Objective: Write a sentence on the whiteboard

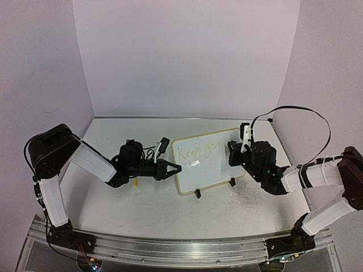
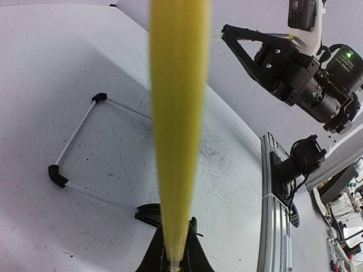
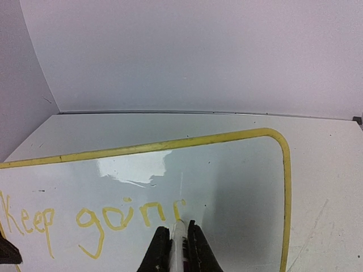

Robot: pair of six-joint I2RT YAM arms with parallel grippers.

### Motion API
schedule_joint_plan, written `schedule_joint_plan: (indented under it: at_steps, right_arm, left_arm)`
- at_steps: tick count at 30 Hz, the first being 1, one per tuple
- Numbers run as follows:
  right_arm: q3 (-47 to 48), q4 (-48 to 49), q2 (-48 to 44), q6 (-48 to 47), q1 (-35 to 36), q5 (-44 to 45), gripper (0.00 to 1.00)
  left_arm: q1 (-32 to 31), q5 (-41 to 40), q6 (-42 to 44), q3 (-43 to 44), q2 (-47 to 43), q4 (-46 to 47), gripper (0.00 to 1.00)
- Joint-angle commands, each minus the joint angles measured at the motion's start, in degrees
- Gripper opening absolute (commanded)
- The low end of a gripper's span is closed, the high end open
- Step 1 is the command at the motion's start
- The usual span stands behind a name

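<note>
The whiteboard (image 1: 212,167) stands tilted on the table, its yellow-green rim (image 3: 170,144) showing in the right wrist view. My left gripper (image 1: 174,168) is shut on the board's left edge. That edge shows as a blurred yellow strip (image 2: 178,113) rising from between the shut jaws (image 2: 176,258). My right gripper (image 3: 178,245) is shut on a white marker (image 3: 180,231) whose tip touches the board. The sentence (image 3: 85,218) reads "Keep goin" in yellow, with a fresh partial stroke at the marker tip. The right gripper (image 2: 241,39) also appears in the left wrist view.
Two black clip feet (image 1: 197,193) (image 1: 231,182) hold the board up. A small yellow object (image 1: 136,182) lies under the left arm. An aluminium rail (image 1: 181,246) runs along the near edge. Pale walls close the back and sides, and the tabletop (image 2: 227,170) is scuffed.
</note>
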Motion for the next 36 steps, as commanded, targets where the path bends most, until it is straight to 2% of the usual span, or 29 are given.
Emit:
schedule_joint_plan:
  at_steps: [1, 17, 36]
  right_arm:
    - [0.9, -1.2, 0.2, -0.2, 0.0, 2.6, 0.00]
    - [5.2, -0.2, 1.1, -3.9, -0.2, 3.8, 0.00]
    - [-1.8, -2.4, -0.2, 2.6, 0.2, 2.5, 0.00]
  left_arm:
    - [0.0, -0.9, 1.0, 0.4, -2.7, -2.7, 0.00]
    - [0.0, -1.0, 1.0, 0.4, -2.7, -2.7, 0.00]
    - [0.0, -1.3, 1.3, -0.1, -3.1, -2.7, 0.00]
